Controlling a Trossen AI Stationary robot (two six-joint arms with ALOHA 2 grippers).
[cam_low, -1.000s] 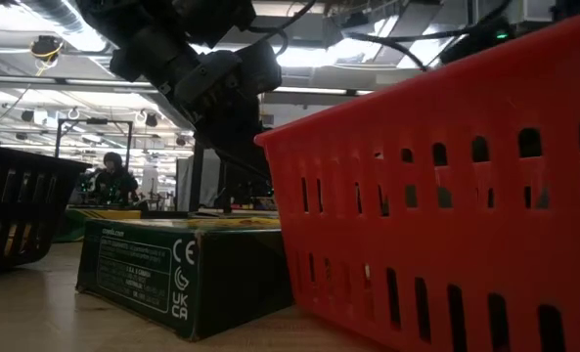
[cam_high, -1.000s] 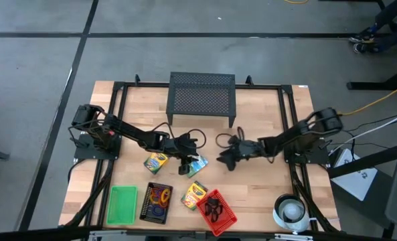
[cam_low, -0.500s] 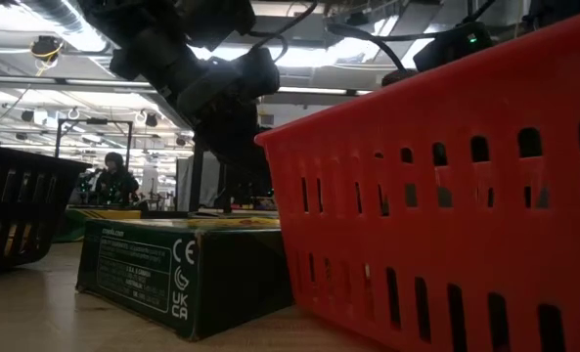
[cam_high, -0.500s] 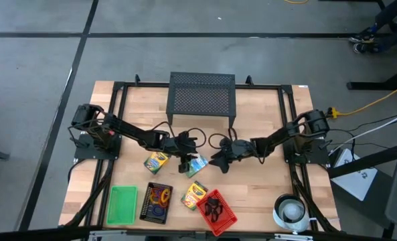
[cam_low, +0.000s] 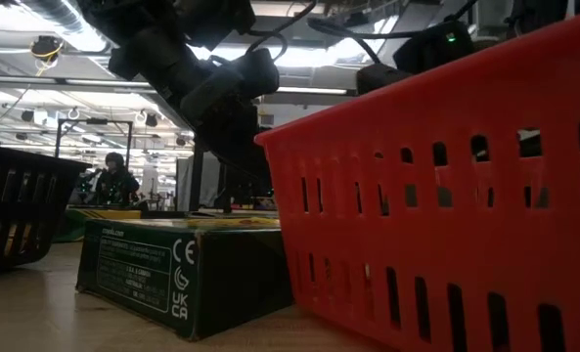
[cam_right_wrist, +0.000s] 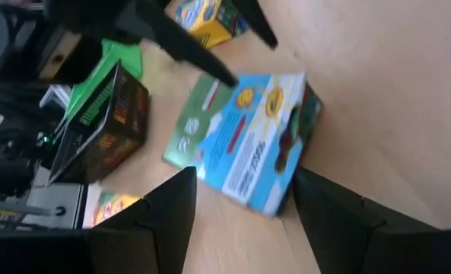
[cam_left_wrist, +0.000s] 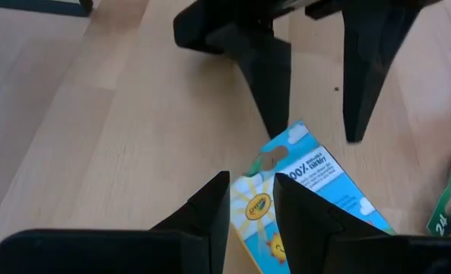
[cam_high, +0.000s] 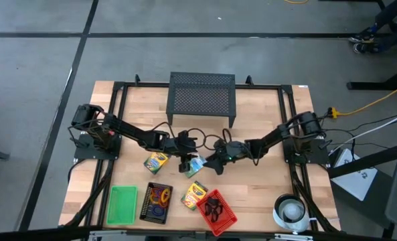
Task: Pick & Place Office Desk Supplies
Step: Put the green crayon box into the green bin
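Note:
A crayon box with a blue-and-green face (cam_high: 197,164) (cam_right_wrist: 240,141) sits at the table's middle between my two grippers. My left gripper (cam_high: 187,163) (cam_left_wrist: 249,183) reaches in from the left and is part open just above the box's left end. My right gripper (cam_high: 210,163) (cam_right_wrist: 244,173) comes from the right, low over the table and open. Its two fingers stand on either side of the box's right end, which has the hang tab (cam_left_wrist: 267,160), and touch nothing. In the left wrist view, my right gripper (cam_left_wrist: 312,138) shows just beyond the box. My left gripper hovers over the blue-faced box at the end nearest the left arm, slanting down from the table's left. One fingertip (cam_right_wrist: 229,80) is over that end's edge. My own fingers hide part of the box. The box rests on the table.
Two more yellow-green boxes (cam_high: 156,161) (cam_high: 195,195) lie nearby. Along the near edge stand a green tray (cam_high: 122,204), a black basket of rings (cam_high: 156,202) and a red basket of clips (cam_high: 217,211). The mesh stand (cam_high: 201,99) is at the far edge, a white roll (cam_high: 292,211) near right.
My right gripper has moved toward the table's left and slightly down, staying open, until its fingers reach the box's right end. The box and my left gripper have stayed where they were.

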